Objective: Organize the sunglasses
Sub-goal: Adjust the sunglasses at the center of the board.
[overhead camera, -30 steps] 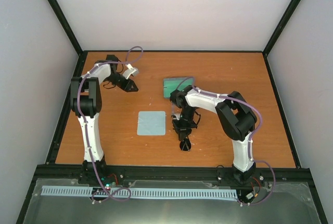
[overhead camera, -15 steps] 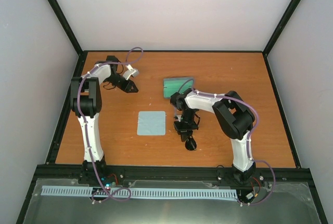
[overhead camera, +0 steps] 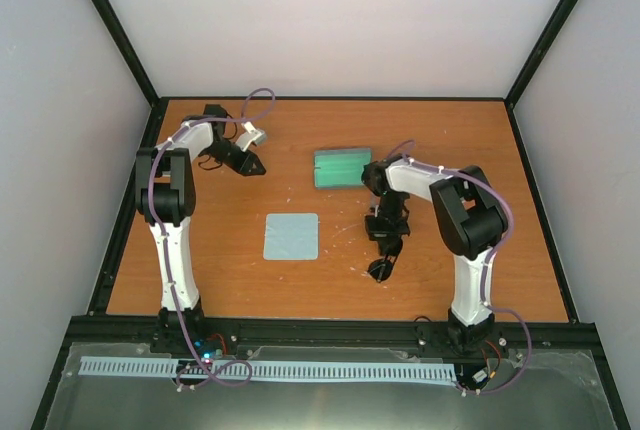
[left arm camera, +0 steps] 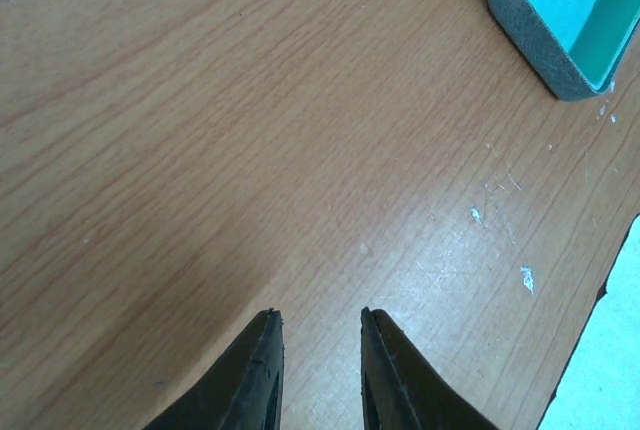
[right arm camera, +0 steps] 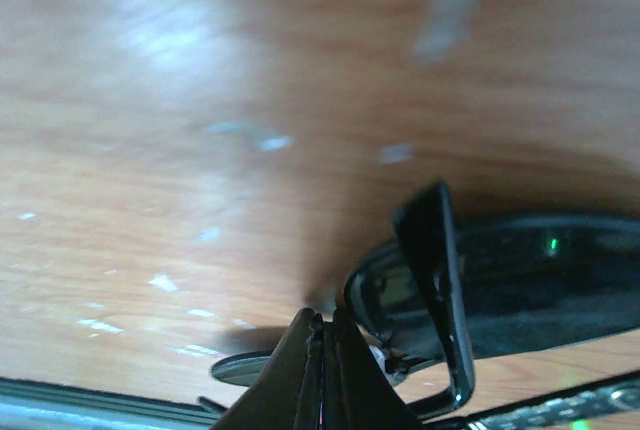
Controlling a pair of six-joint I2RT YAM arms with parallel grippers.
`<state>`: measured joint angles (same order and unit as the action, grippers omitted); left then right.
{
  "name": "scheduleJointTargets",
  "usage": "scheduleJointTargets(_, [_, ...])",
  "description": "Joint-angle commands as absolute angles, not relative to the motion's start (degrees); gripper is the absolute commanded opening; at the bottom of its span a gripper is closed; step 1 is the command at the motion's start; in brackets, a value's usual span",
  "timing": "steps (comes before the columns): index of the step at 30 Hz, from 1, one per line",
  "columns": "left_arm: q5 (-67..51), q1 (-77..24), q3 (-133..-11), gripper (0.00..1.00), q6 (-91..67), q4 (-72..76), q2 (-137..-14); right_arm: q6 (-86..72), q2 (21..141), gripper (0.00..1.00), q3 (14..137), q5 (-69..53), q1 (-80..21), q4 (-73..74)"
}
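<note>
From here I see the wooden bench [overhead camera: 200,250] with the pale blue cloth [overhead camera: 291,236] lying flat near its middle. The grey-blue case [overhead camera: 338,168] sits behind it, open with its green lining up. On the left wrist camera the case is cut off at the top right corner. My left claw [left arm camera: 318,314] hangs released over bare wood at the far left, its fingers apart with nothing between them. My right claw [right arm camera: 320,316] is clenched tight to the right of the cloth, with the sunglasses [overhead camera: 380,270] at its tips, toward the near edge. It seems to pinch a thin part of the frame, but the fingers hide the pinch itself. From above the pair is only a small dark blob, so I cannot tell its long axis there. On the right wrist camera it runs across the view. One dark lens is cut off at the right edge, a black arm crosses it, and the second lens peeks out lower left. That view is blurred.
</note>
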<state>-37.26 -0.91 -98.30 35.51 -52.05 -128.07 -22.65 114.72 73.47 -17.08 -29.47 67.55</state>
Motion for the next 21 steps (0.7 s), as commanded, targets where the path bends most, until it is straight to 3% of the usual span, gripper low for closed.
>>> scheduleJointTargets(1, [-37.18,-0.27,-100.46,0.25,37.08,-51.96,-126.78,-20.12,118.06,0.03,71.59,-4.28,-24.55,61.52])
scheduleJointTargets(7, [-38.67,1.54,-100.95,0.25,40.8,-55.07,-126.61,-18.06,118.38,0.03,72.37,0.14,-16.43,60.16])
scheduleJointTargets(11, [-41.63,2.97,-101.47,0.25,48.26,-60.47,-125.8,-16.57,115.7,0.03,77.16,-0.32,-16.12,59.7])
scheduleJointTargets(14, [-43.34,2.99,-98.86,0.25,54.22,-63.72,-123.13,-15.97,111.62,0.05,82.19,-0.92,-18.69,59.48])
scheduleJointTargets(18, [-42.74,2.71,-93.18,0.26,59.16,-64.82,-119.57,-13.9,109.28,0.19,88.08,-2.79,-26.44,57.66])
scheduleJointTargets(21, [-38.35,0.67,-85.18,0.26,60.06,-60.52,-115.06,-11.77,111.19,0.21,90.57,-4.95,-31.85,55.35])
